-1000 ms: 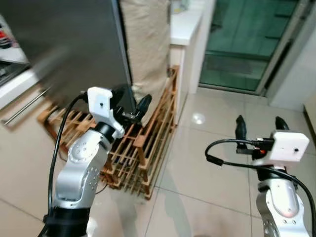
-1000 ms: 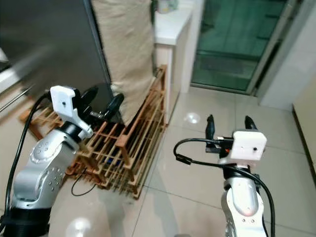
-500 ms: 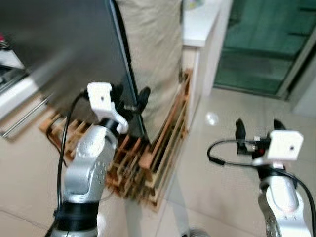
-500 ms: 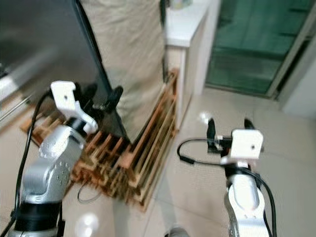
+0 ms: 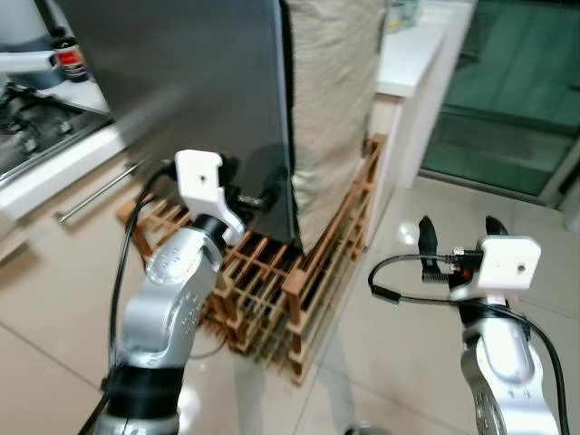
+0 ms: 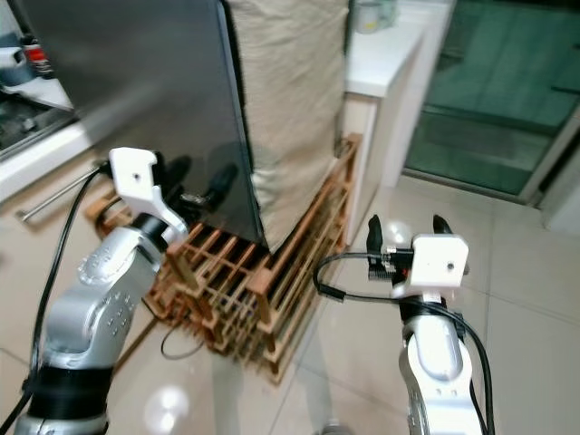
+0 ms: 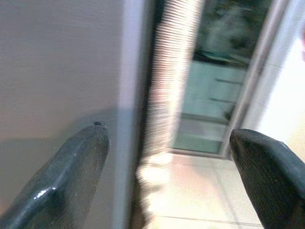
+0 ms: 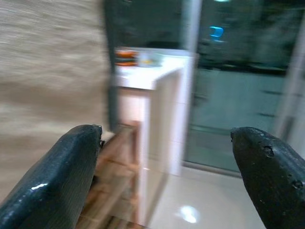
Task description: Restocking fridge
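Observation:
The fridge (image 5: 181, 82) shows as a tall dark grey panel at the upper left, shut as far as I can see. My left gripper (image 5: 252, 186) is raised close to the panel near its right edge, and it is open and empty. In the left wrist view that panel edge (image 7: 128, 95) runs between the two spread fingers (image 7: 71, 181). My right gripper (image 5: 459, 231) hovers open and empty over the tiled floor, to the right of the fridge.
A wooden slatted rack (image 5: 272, 272) lies on the floor against the fridge's foot. A beige cloth cover (image 5: 331, 100) hangs beside the panel. A white counter (image 5: 417, 54) and a glass sliding door (image 5: 507, 91) lie behind. A stove (image 5: 36, 127) and a bottle (image 5: 65, 59) are at far left.
The camera has swung left, so the fridge panel takes up more of the picture. My left gripper is still close to the panel's right edge. The right gripper has also moved, and is slightly lower.

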Controlling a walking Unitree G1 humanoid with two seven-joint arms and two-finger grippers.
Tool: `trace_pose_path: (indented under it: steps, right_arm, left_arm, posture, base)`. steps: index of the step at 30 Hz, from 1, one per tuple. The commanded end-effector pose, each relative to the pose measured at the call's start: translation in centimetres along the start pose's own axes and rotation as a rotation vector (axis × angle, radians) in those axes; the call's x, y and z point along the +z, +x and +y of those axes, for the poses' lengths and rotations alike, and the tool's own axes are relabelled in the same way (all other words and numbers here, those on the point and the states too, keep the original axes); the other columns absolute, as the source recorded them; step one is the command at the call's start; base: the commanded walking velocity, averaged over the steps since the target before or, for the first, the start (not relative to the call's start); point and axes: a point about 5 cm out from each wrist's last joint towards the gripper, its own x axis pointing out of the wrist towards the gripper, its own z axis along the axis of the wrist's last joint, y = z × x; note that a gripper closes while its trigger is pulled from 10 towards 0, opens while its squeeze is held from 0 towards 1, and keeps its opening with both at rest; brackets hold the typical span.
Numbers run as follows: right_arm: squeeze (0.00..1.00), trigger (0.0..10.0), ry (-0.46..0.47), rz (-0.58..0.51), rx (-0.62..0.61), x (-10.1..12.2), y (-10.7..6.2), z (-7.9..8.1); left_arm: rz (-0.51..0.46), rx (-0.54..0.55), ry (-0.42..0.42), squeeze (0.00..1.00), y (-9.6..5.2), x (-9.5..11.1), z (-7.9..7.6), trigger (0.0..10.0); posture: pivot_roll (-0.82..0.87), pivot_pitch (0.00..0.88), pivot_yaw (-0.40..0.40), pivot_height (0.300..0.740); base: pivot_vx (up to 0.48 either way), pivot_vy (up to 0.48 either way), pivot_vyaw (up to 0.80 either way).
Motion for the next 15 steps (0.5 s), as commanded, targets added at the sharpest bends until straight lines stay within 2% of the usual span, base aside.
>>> trace_pose_path:
  steps: [1,3,5,9,15]
  right_arm:
    - [0.00,10.0,-0.012,0.013,-0.015,-0.1,0.1,-0.4]
    - [0.00,10.0,-0.018,0.011,-0.019,-0.1,0.0,-0.5]
    - [0.00,10.0,-0.022,0.011,-0.017,-0.1,-0.1,-0.5]
    - [0.00,10.0,-0.021,0.015,-0.017,-0.2,0.0,-0.5]
    - [0.00,10.0,-0.018,0.024,-0.011,-0.4,0.1,-0.4]
  left_arm:
    - [0.024,0.087,0.003,0.00,0.2,-0.2,1.1,10.0]
    - [0.016,0.232,-0.009,0.00,0.1,0.0,2.8,10.0]
    - [0.007,0.325,-0.027,0.00,-0.1,0.1,4.3,10.0]
    - [-0.020,0.335,-0.015,0.00,0.0,0.8,4.3,10.0]
    - [-0.026,0.245,-0.050,0.00,0.8,0.9,2.6,10.0]
  posture:
    - [-0.14,0.000,0.095,0.740]
    - [-0.15,0.000,0.096,0.740]
    - [-0.15,0.000,0.096,0.740]
    - [-0.15,0.000,0.089,0.740]
    - [-0.14,0.000,0.089,0.740]
  base:
    - [0.000,0.000,0.00]
    - [0.000,0.000,0.00]
    - [0.000,0.000,0.00]
    - [0.000,0.000,0.00]
    - [0.000,0.000,0.00]
